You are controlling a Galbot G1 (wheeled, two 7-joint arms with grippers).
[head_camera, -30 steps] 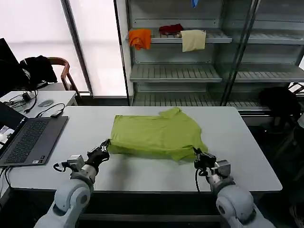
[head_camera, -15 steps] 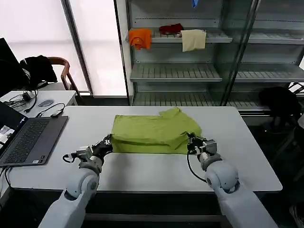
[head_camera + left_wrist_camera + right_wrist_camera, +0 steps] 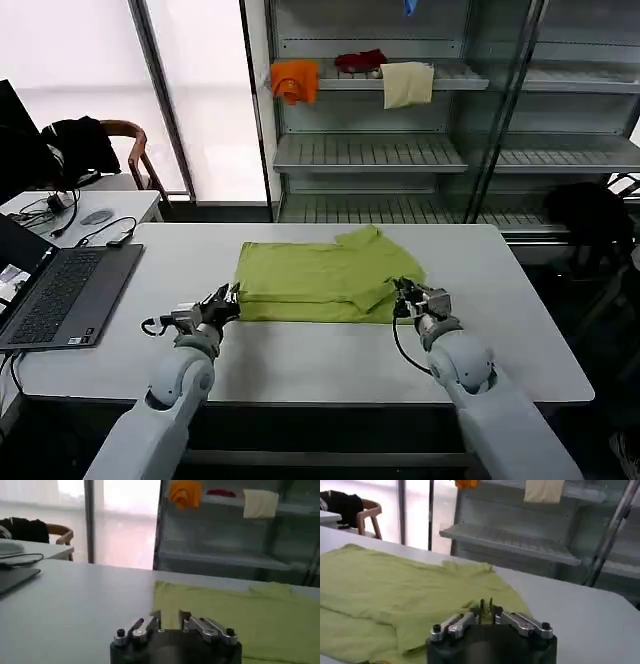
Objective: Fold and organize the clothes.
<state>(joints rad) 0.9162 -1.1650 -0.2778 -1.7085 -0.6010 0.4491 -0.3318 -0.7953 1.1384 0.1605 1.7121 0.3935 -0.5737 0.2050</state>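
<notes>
White tabletop [image 3: 300,365] under both arms, bare along the near edge.

Left gripper [image 3: 232,300] low at the near-left corner of the lime-green T-shirt [image 3: 320,280], fingertips at the folded hem. From the left wrist camera: left gripper [image 3: 170,616] with 2 fingers [image 3: 156,615] drawn close together, a narrow strip of T-shirt [image 3: 240,612] edge between them; looks pinched on the fabric.

Right gripper [image 3: 401,298] at the near-right corner of the same garment, touching the fold. From the right wrist camera: right gripper [image 3: 486,606] tips nearly meeting, small peak of T-shirt [image 3: 385,592] cloth raised between the fingers [image 3: 482,605]; clamped on the shirt.

T-shirt flat on the table centre, folded over on itself into a wide band, near edge straight between the 2 grippers, 1 sleeve or corner sticking out toward the far right. No print visible on the upper face.

Laptop [image 3: 60,290] open on the table's left end, well apart from the shirt, cable [image 3: 100,232] trailing behind it.

Farther back: side desk [image 3: 90,205] with cables and a wooden chair [image 3: 130,150] with dark clothing on it. Metal shelving [image 3: 450,150] against the back wall, orange cloth [image 3: 294,80], dark red item [image 3: 358,62] and cream cloth [image 3: 407,84] on the upper shelf.
</notes>
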